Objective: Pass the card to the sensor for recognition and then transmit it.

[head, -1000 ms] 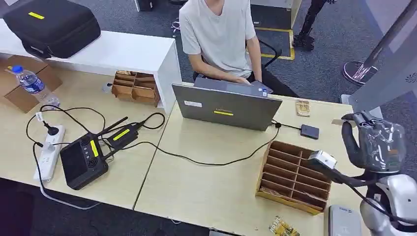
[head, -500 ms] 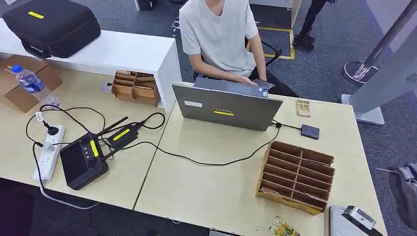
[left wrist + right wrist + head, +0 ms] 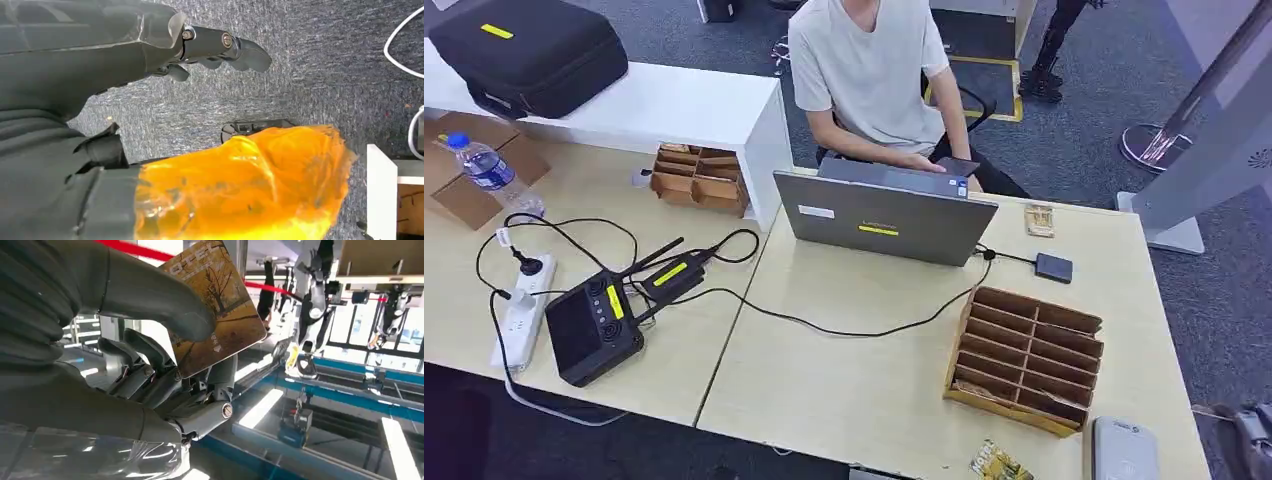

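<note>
In the right wrist view my right hand [image 3: 150, 370] pinches a golden-brown card [image 3: 215, 305] with a tree picture between the thumb and the fingers, held up in the air. From the head view a dark part of that hand [image 3: 1242, 442] shows at the bottom right corner, just off the table's right edge. The grey card sensor [image 3: 1124, 452] lies flat on the table's front right corner, left of that hand. My left hand [image 3: 220, 47] hangs over grey carpet with nothing in it, fingers loosely apart.
A brown cardboard slot organiser [image 3: 1026, 358] stands behind the sensor. A person sits at a grey laptop [image 3: 884, 218] across the table. A small dark box [image 3: 1054, 267] is cabled to it. Loose cards lie at the front edge [image 3: 999, 462] and the far right [image 3: 1040, 220].
My right hand with the card has dropped from beside the organiser, passed over the grey sensor, and gone down past the table's front right corner.
</note>
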